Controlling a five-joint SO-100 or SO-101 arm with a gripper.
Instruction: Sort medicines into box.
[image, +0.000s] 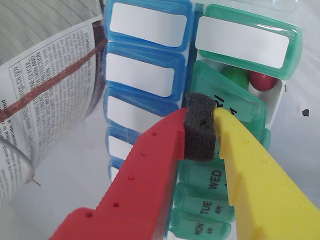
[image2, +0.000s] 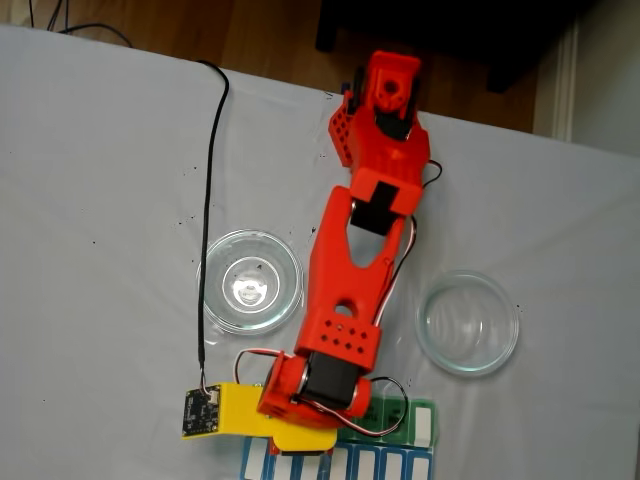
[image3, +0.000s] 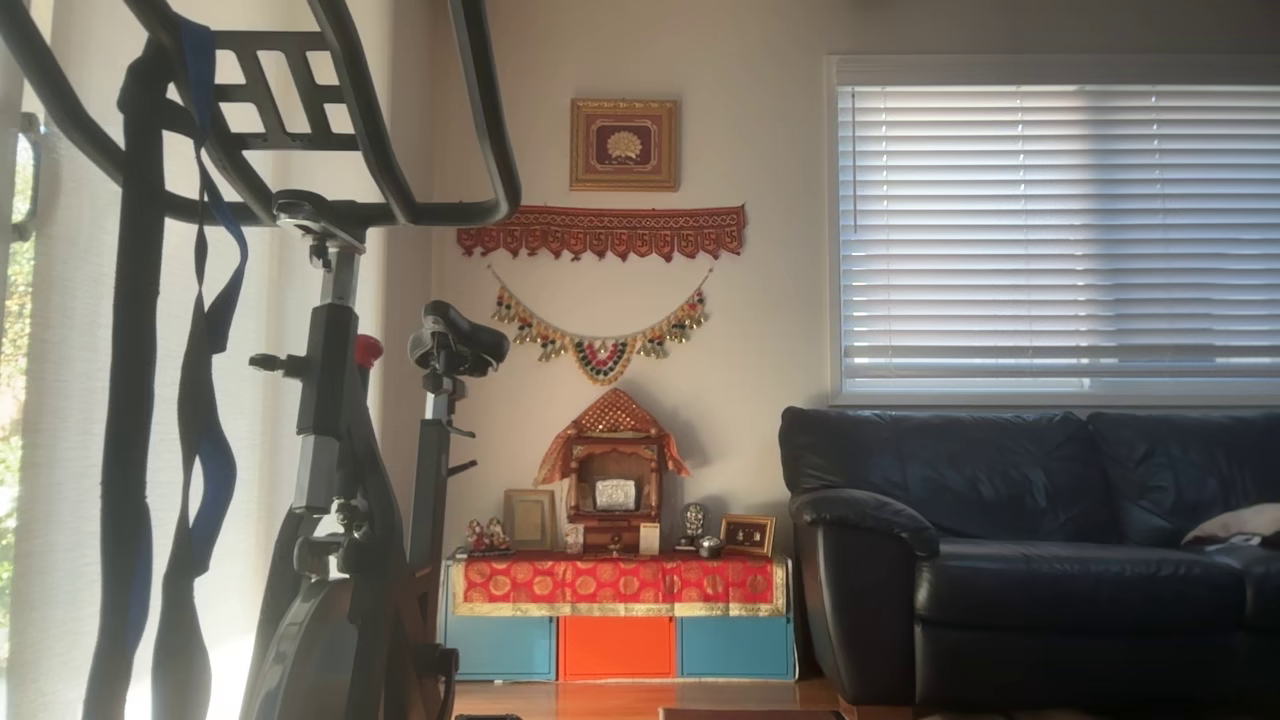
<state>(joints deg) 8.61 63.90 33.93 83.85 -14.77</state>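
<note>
Pinching only a square black foam pad between its rigid red and yellow plastic fingers, the nearly closed hand was held over the translucent green box, where two glossy round medicines were seen inside an open compartment.

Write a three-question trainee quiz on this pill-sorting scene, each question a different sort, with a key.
1. True or false: in the wrist view, the open compartment of the green organizer holds a green pill and a red pill.
2. In the fixed view, the two clear dishes look: A) full of pills B) empty C) stacked
3. Fill in: the claw has one red finger and one ___ finger.

Key: 1 true; 2 B; 3 yellow.
</note>
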